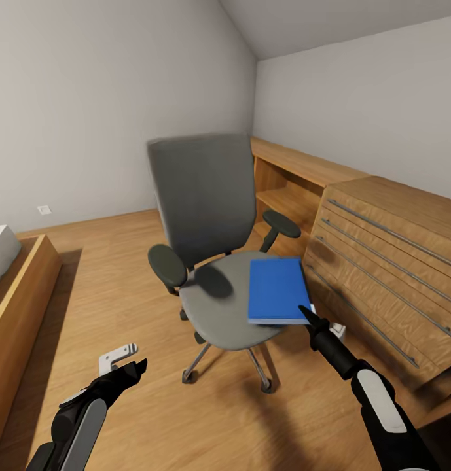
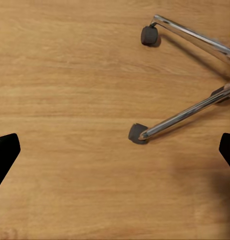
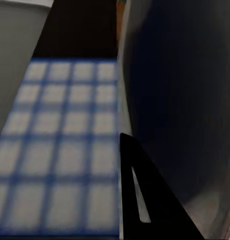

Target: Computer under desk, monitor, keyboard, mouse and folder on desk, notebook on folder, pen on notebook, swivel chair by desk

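The swivel chair (image 1: 205,196) stands in the middle of the wooden floor, its grey seat facing me. The bright blue folder (image 1: 275,288) lies flat on the right side of its seat. My right gripper (image 1: 306,314) has its tip at the folder's near right corner; whether it grips the edge is unclear. In the right wrist view one black finger (image 3: 145,200) lies against a blurred blue-checked surface (image 3: 64,150). My left gripper (image 1: 135,369) hangs open above the floor left of the chair base; its wrist view looks down on two chrome chair legs (image 2: 185,115) and their casters (image 2: 137,133).
A light wooden drawer cabinet (image 1: 395,261) stands close on the right, with a low wooden shelf (image 1: 290,183) behind it along the wall. A wooden bed frame (image 1: 16,294) borders the left. A small white bracket (image 1: 117,356) is part of my left gripper.
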Tool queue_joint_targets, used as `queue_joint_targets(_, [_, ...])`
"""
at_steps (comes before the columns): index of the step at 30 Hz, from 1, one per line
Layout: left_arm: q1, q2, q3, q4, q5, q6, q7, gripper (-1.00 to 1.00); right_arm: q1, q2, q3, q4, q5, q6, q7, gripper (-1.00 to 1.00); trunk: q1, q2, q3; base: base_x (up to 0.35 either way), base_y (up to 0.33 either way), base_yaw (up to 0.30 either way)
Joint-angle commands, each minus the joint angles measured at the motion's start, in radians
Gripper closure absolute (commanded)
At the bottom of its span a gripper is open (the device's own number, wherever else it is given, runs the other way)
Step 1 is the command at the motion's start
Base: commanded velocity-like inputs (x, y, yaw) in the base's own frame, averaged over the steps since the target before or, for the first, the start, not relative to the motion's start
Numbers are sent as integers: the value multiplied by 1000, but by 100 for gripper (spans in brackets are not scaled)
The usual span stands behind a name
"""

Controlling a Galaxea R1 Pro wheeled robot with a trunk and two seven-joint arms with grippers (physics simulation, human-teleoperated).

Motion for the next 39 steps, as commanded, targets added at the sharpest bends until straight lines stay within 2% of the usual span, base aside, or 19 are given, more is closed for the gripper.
queue_joint_targets(1, [-1,0,0,-1,11,3,9,-100,0,0,-2,-2,-5,8,0,100,-4,7,2,0,0,0])
queue_joint_targets(7, [-1,-1,-1,-1,11,4,9,-100,1,4,7,-43,-4,9,-5,100,-27,49,21,-80,0,0])
queue_joint_targets(9, [-1,-1,-1,0,11,4,9,-100,2,8,30,-52,-3,9,-14,100,-35,63,27,-273,0,0])
queue_joint_targets(14, [-1,-1,-1,0,11,4,9,-100,2,15,123,-61,-3,7,-43,100,-54,98,43,-314,0,0])
queue_joint_targets(17, [-1,-1,-1,1,11,4,9,-100,3,18,165,-73,-1,6,-49,100,-65,119,53,-330,0,0])
queue_joint_targets(18, [-1,-1,-1,1,11,4,9,-100,3,19,188,-93,0,5,-58,100,-69,126,56,-333,0,0])
queue_joint_targets(20, [-1,-1,-1,2,10,4,9,-100,6,20,205,-133,0,5,-91,100,-77,140,62,-331,0,0])
queue_joint_targets(25, [-1,-3,-18,6,9,4,11,-100,41,20,214,-286,1,5,-221,100,-96,175,78,-140,0,0])
queue_joint_targets(27, [-1,-2,-43,9,10,4,12,-100,64,19,212,-364,1,2,-294,100,-104,189,84,-30,0,0])
queue_joint_targets(30, [-1,-2,-75,23,10,4,22,-100,86,15,203,-426,-7,-9,-349,100,-115,210,93,-13,0,0])
queue_joint_targets(34, [-1,-5,-99,57,11,3,36,-100,96,8,185,-453,-39,-13,-337,100,-131,238,106,-3,0,0])
queue_joint_targets(35, [-1,-5,-119,81,10,2,39,-100,101,-7,181,-457,-49,-9,-297,100,-134,245,109,0,0,0])
queue_joint_targets(39, [-1,-7,-129,83,12,3,39,-100,107,-37,179,-459,-55,-7,-229,100,-150,273,121,0,0,0])
